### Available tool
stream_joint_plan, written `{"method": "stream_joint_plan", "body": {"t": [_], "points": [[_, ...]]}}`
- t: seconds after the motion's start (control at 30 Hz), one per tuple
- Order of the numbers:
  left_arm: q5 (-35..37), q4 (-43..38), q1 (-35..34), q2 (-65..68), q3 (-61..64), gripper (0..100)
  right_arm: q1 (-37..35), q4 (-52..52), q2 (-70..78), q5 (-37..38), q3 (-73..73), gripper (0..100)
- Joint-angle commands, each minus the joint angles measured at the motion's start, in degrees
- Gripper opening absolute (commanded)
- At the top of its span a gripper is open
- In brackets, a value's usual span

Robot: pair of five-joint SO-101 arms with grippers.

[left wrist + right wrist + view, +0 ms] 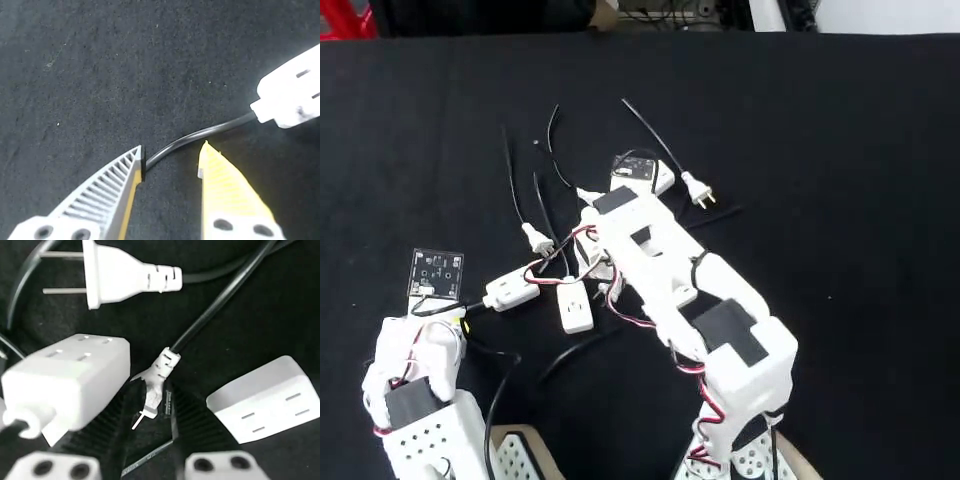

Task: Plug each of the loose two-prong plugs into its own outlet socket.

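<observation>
The left tool [172, 150] is released: its two fingers stand apart low over the black counter [840, 150]. A black cord [200, 136] lies on the counter and passes between these fingers. It touches the tip of the grey finger [117, 185]. The cord ends in a white corded socket [292, 92], which lies near the tool but apart from it, with nothing plugged into it.

The right tool [154, 396] is clenched on a white held plug [159, 371]. Its black fingers press the plug from both sides, and one thin prong shows between them. On one side of this tool lies a thick socket [70, 380], and on the other side a flat socket [265, 400]. Both are close to the fingers, and their slots are free. A loose plug [125, 275] lies just past them on the counter with its two prongs bare.

In the high view, a far plug [698, 190] lies on the counter beyond the right arm, in no socket.
</observation>
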Motion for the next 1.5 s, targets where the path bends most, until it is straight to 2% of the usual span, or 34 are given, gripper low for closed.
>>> {"method": "stream_joint_plan", "body": {"t": [0.0,0.23,0.83,0.93,1.07,1.3,1.47], "points": [[-0.4,0.2,0.4,-0.1,0.9,19,-3.7,2.5,5.0,0.8,1.2,10.4],[-0.4,0.2,0.4,-0.1,0.9,19,-5.2,2.8,4.9,0.8,1.3,22.3],[-0.4,0.2,0.4,-0.1,0.9,19,-6.2,-1.8,4.9,-3.1,-1.0,22.1],[-0.4,0.2,0.4,-0.1,0.9,19,-6.2,-1.9,5.0,-3.1,-2.1,17.5],[-0.4,0.2,0.4,-0.1,0.9,19,-6.2,-1.9,5.3,-3.1,-3.4,5.0],[-0.4,0.2,0.4,-0.1,0.9,19,-6.2,-1.1,4.9,-2.5,-3.2,5.0],[-0.4,0.2,0.4,-0.1,0.9,19,-6.1,4.7,3.3,0.3,-4.4,3.5]]}}
